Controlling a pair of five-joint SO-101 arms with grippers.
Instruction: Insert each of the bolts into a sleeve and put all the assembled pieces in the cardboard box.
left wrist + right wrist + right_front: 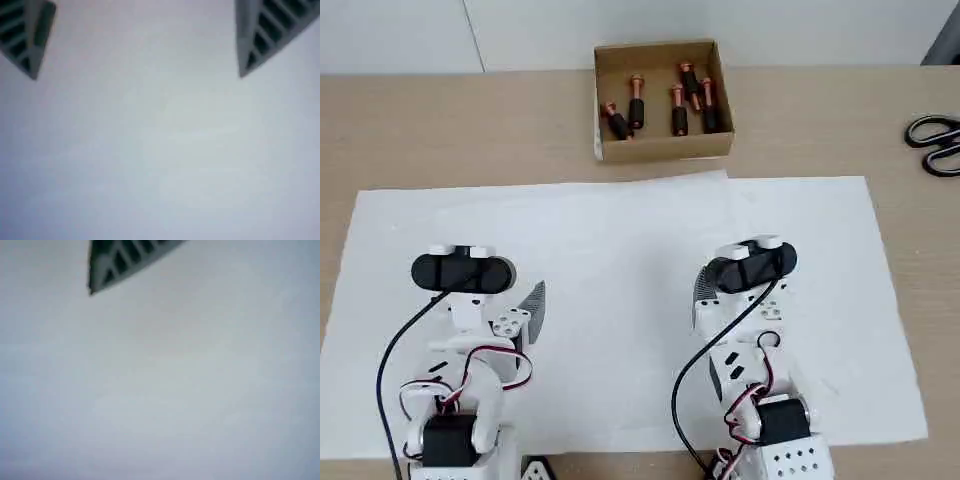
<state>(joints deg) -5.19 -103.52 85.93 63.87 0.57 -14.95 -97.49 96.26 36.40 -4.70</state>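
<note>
Cardboard box [601,112] on worktop [440,130] holds five assembled bolts [678,112]. Left gripper [137,76] fingers spread over white paper [620,260]; right gripper [704,290] state can't tell.

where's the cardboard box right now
In the high view the cardboard box sits at the far middle of the table, just beyond the white paper sheet, with the scissors off to its right.

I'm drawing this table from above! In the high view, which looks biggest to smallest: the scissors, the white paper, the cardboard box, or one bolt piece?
1. white paper
2. cardboard box
3. scissors, partly cut off at the picture's edge, so their full size is unsure
4. bolt piece in the box
</note>
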